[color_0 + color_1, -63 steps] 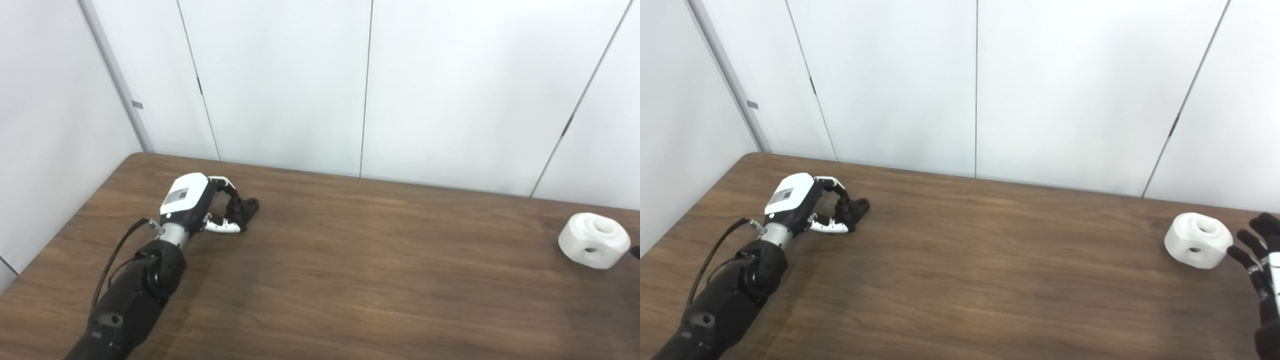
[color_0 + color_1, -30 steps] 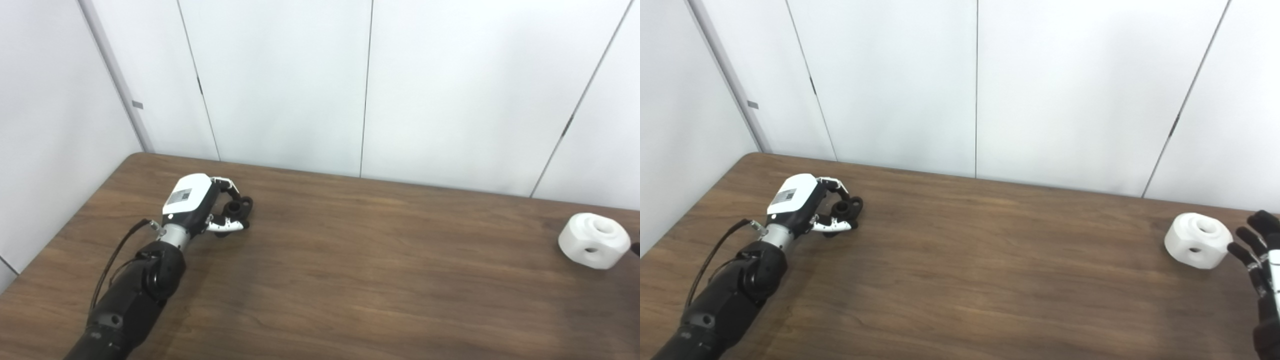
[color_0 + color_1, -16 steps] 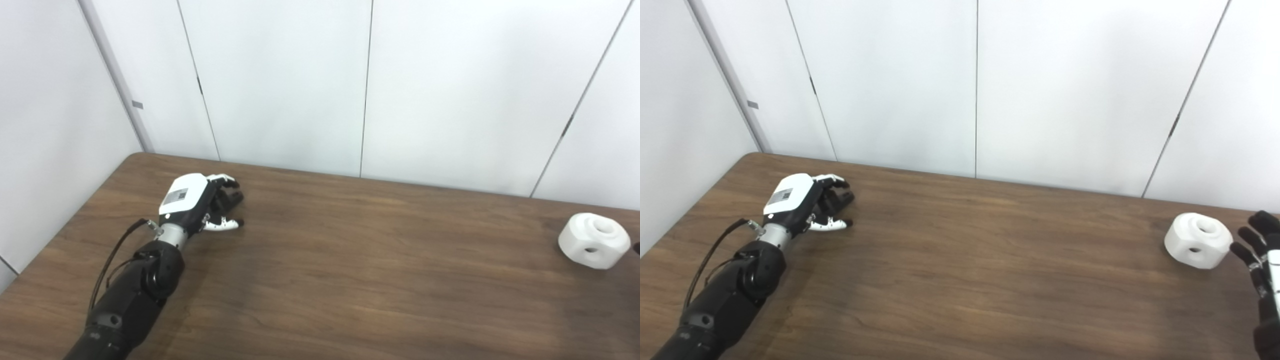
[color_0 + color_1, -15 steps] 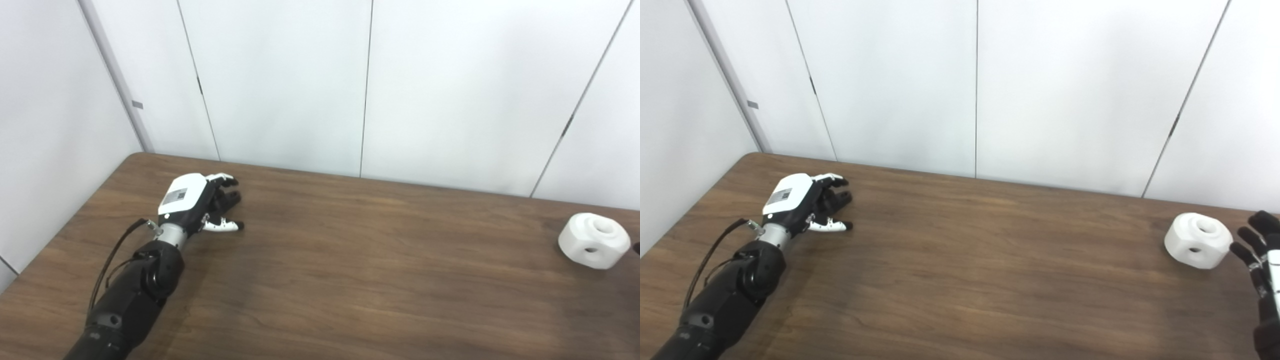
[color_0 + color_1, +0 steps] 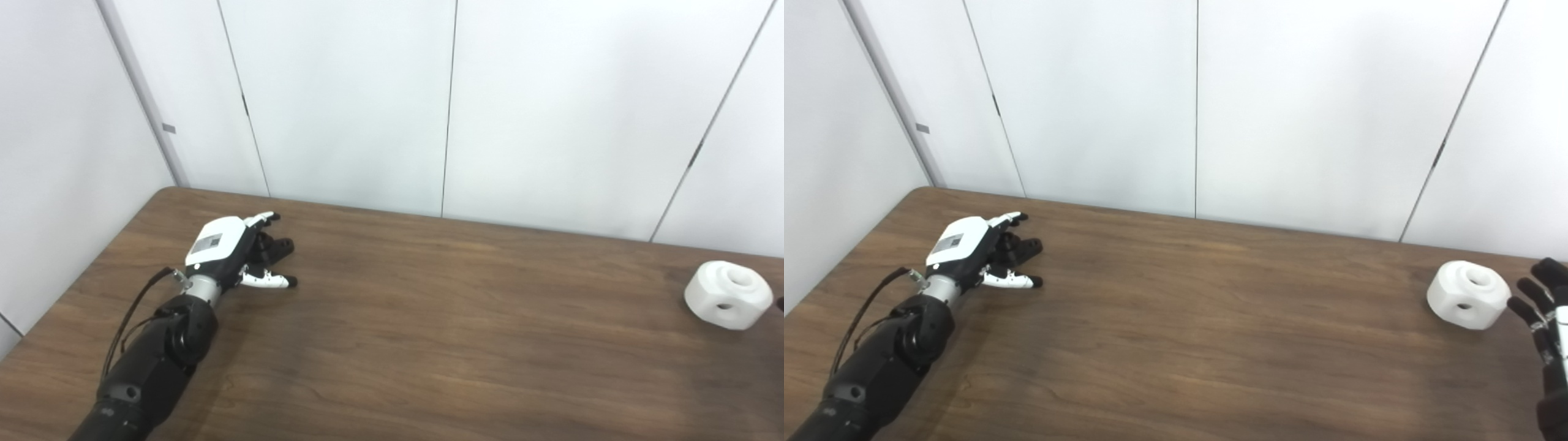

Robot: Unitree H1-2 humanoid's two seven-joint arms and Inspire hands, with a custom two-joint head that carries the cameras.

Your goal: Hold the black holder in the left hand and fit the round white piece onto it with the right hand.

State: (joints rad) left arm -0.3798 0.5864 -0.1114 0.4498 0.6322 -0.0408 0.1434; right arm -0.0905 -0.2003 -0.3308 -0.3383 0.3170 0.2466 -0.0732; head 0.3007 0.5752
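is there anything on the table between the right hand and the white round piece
Nothing visible. The right hand sits just right of the round white piece, its fingers spread and apart from it, with only bare table in the small gap.

text: none legible | left hand [image 5: 229,248]: small grey square label on its white back cover, print too small and blurred to read | round white piece [image 5: 727,294]: no markings | wall panels: small grey tag [image 5: 168,128] on the left panel seam, nothing readable on it
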